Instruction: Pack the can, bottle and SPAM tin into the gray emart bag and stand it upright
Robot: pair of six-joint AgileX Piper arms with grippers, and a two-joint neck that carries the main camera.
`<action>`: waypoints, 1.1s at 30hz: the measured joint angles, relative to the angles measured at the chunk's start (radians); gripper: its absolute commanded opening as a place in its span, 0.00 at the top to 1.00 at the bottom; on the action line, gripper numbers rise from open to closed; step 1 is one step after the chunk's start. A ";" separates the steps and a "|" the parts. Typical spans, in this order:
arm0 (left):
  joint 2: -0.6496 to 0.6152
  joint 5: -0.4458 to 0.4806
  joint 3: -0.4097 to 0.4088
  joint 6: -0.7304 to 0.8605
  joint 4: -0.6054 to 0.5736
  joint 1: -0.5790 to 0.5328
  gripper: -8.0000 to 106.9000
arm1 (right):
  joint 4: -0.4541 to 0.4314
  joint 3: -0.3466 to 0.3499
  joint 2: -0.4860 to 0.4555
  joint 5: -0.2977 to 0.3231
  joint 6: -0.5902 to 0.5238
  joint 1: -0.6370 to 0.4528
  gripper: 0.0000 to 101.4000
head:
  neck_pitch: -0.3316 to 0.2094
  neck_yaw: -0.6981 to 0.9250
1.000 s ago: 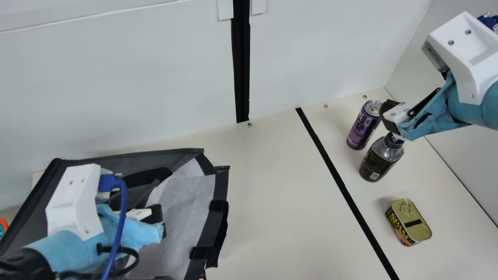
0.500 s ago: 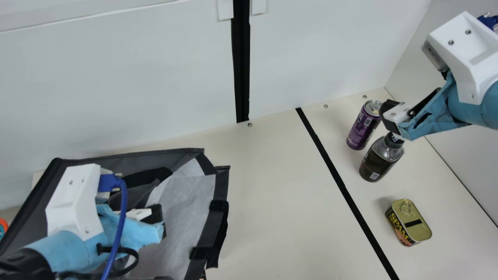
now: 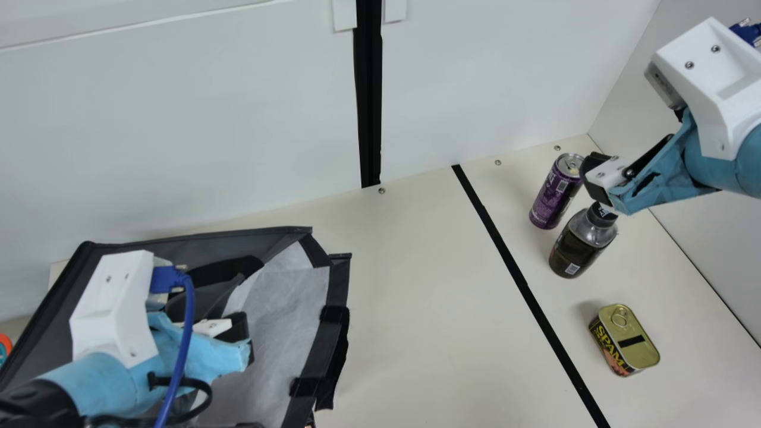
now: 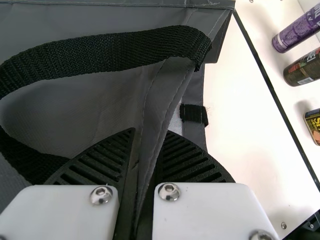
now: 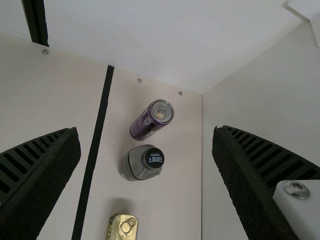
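Gray emart bag lies open, fabric pinched in the left gripper.

Can, bottle, SPAM tin upright outside gray bag

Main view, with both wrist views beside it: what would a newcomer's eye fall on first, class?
Probably the big gray bag at the main view's lower left, a fold of it pinched in the left gripper. Next, the purple can, dark bottle and SPAM tin right of the black stripe, with the open right gripper above the bottle.
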 measured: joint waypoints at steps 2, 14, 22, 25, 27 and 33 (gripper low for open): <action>0.000 0.000 0.000 0.000 0.000 0.000 1.00 | 0.000 0.000 0.000 0.000 0.000 0.000 0.06 | 0.000 -0.002; 0.000 0.000 0.000 0.000 0.000 0.000 1.00 | 0.000 0.000 0.000 0.000 0.000 0.000 0.06 | 0.000 0.000; 0.000 0.000 0.000 0.000 0.000 0.000 1.00 | 0.000 0.000 0.000 0.000 0.000 0.000 0.06 | 0.000 -0.002; 0.000 0.000 0.000 0.000 0.000 0.000 1.00 | 0.000 0.000 0.000 0.000 0.000 0.000 0.06 | 0.000 0.000; 0.000 0.000 0.000 0.000 0.000 0.000 1.00 | 0.000 0.000 0.000 0.000 0.000 0.000 0.06 | 0.000 -0.002; 0.000 0.000 0.000 0.000 0.000 0.000 1.00 | 0.000 0.000 0.000 0.000 0.000 0.000 0.06 | 0.000 -0.002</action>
